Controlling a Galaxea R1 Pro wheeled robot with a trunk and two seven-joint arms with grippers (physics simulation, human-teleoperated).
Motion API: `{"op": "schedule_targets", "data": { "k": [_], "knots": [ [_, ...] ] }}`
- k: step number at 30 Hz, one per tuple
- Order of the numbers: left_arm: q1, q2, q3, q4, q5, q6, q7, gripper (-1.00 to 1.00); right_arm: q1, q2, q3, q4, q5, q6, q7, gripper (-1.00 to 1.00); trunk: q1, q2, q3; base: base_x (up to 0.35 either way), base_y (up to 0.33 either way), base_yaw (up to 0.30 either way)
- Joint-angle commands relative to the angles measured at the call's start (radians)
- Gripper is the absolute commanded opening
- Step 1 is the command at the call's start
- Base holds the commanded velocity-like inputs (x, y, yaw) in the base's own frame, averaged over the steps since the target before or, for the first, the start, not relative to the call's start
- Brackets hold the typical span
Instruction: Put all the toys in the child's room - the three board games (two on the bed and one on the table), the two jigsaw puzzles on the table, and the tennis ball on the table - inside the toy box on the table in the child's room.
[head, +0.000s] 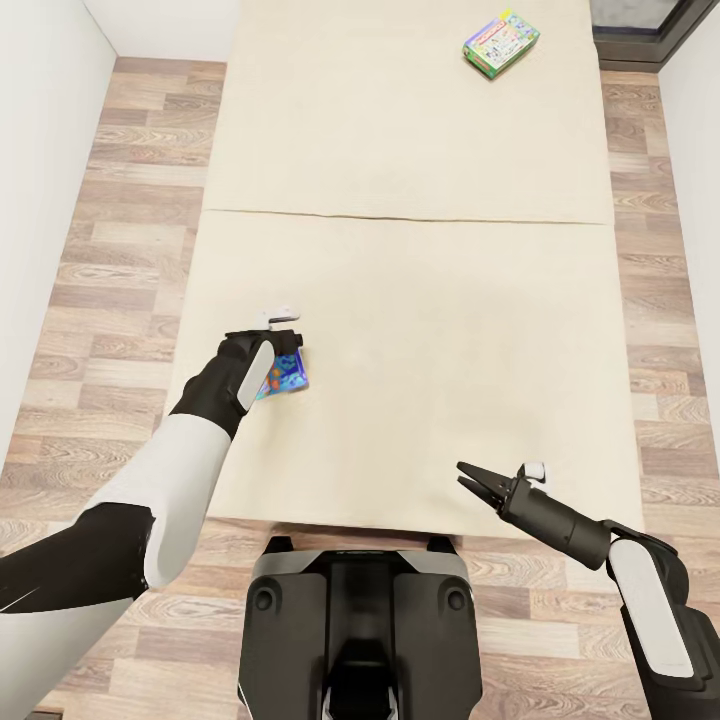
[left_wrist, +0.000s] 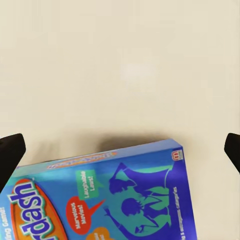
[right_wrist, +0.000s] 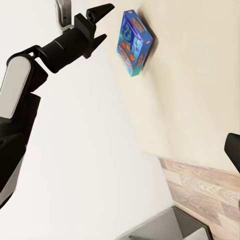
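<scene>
A blue board game box (head: 290, 378) lies flat on the beige bed (head: 430, 300) near its left edge. My left gripper (head: 287, 343) hovers just over it, open; in the left wrist view the box (left_wrist: 120, 195) lies below and between the two widely spread fingertips (left_wrist: 10, 156). The right wrist view shows the same box (right_wrist: 134, 42) with the left gripper (right_wrist: 100, 24) beside it, apart from it. A green board game box (head: 500, 42) rests on the far right part of the bed. My right gripper (head: 464, 478) stands open and empty over the bed's near edge.
Wood floor (head: 120, 260) runs along both sides of the bed. White walls (head: 40, 200) close in on the left and right. The robot's dark base (head: 360, 630) sits against the bed's near end.
</scene>
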Motion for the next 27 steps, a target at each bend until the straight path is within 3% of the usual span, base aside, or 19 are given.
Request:
{"op": "schedule_targets", "data": {
  "k": [1, 27],
  "knots": [
    [0.000, 0.001, -0.004, -0.001, 0.010, 0.003, 0.009, 1.00, 0.000, 0.000, -0.001, 0.000, 0.004, 0.005, 0.005, 1.00, 0.001, -0.002, -0.001, 0.000, 0.000, 0.000],
    [0.000, 0.001, -0.003, -0.001, 0.010, 0.003, 0.008, 1.00, 0.000, 0.000, -0.002, 0.000, 0.004, 0.004, 0.003, 1.00, 0.001, -0.002, -0.030, 0.000, 0.000, 0.000]
  ]
}}
